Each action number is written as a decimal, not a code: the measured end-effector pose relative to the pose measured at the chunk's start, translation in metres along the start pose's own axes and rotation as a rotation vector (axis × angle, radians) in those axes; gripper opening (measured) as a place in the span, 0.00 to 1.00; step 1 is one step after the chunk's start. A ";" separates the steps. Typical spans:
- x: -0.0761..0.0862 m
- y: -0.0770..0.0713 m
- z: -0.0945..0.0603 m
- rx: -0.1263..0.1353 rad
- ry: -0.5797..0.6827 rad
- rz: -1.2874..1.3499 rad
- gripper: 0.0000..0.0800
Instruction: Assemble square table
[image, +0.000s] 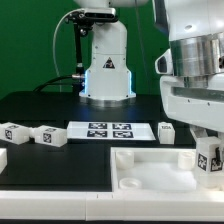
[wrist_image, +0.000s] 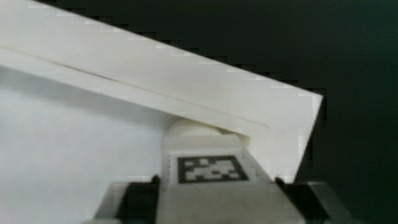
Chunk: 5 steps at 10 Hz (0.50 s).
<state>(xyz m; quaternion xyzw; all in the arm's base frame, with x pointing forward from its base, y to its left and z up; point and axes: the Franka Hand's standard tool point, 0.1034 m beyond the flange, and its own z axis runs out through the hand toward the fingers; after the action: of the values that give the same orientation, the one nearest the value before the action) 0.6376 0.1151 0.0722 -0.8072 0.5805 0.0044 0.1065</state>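
Nearest in the exterior view lies the top (image: 160, 172), a white rimmed square resting flat on the black surface (image: 60, 165), with a round hole showing in the corner toward that view's left. Over the top's corner on the exterior view's right, the hand (image: 208, 148) comes down from the big white arm (image: 195, 70) and pinches the held leg (image: 211, 158), which stands upright with a black-and-white tag facing the camera. The wrist view shows the same grip up close: the hand (wrist_image: 217, 195) has a dark finger on each side of the held leg (wrist_image: 214, 160), whose tag faces the lens. The leg's far end meets the corner of the top (wrist_image: 89, 140), where the raised rim turns against the dark surface (wrist_image: 267, 30). Whether the leg is seated in a hole there cannot be told. Farther back on the surface, the marker board (image: 108, 130) lies flat with its tags up. Just beside it on the exterior view's right lies a small leg (image: 167, 131). Well apart on that view's left lie the mid leg (image: 48, 135) and, close by it, the end leg (image: 15, 132), both showing tags. Behind them all rises the arm's white base (image: 105, 60) against a green backdrop (image: 30, 40).
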 end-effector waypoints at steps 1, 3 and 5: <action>0.000 0.000 0.000 -0.002 0.001 -0.032 0.36; -0.004 -0.004 -0.005 -0.046 0.016 -0.378 0.72; -0.006 -0.005 -0.004 -0.053 0.020 -0.574 0.79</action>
<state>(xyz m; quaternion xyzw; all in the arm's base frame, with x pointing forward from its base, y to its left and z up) 0.6398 0.1219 0.0781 -0.9410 0.3291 -0.0190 0.0765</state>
